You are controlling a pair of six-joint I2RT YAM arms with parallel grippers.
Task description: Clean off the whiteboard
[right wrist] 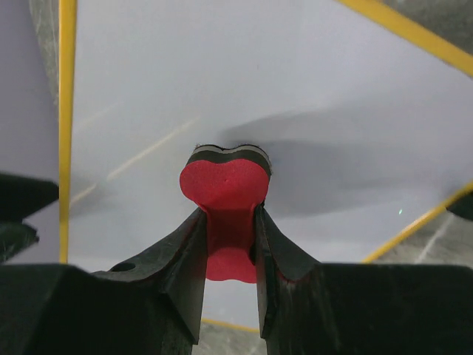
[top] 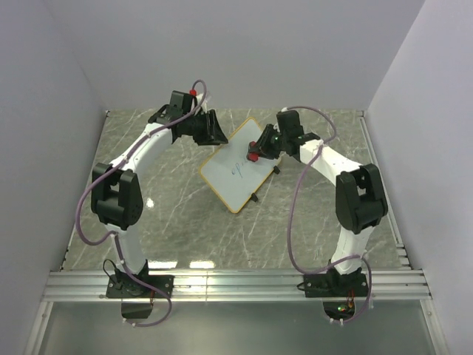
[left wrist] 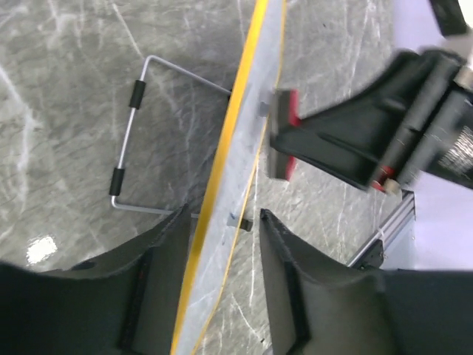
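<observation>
Wiping now risks shoving the whiteboard [top: 229, 177] toward 9 o'clock: right gripper [right wrist: 229, 218] clamps the eraser [right wrist: 225, 185], but your left gripper [left wrist: 225, 218] only straddles its edge, jaws apart.

Orange-framed whiteboard [top: 230, 177] sits diagonally, faint blue writing near centre.

whiteboard [top: 235, 171] on table [top: 162, 214] | eraser [top: 253, 154] on whiteboard | left gripper [top: 218, 136] astride whiteboard's left edge

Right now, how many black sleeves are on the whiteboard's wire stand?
2, both on the far bar of the wire stand, seen by the left wrist camera: one sleeve near the upper corner, the other near the lower corner. No more seem hidden.
</observation>
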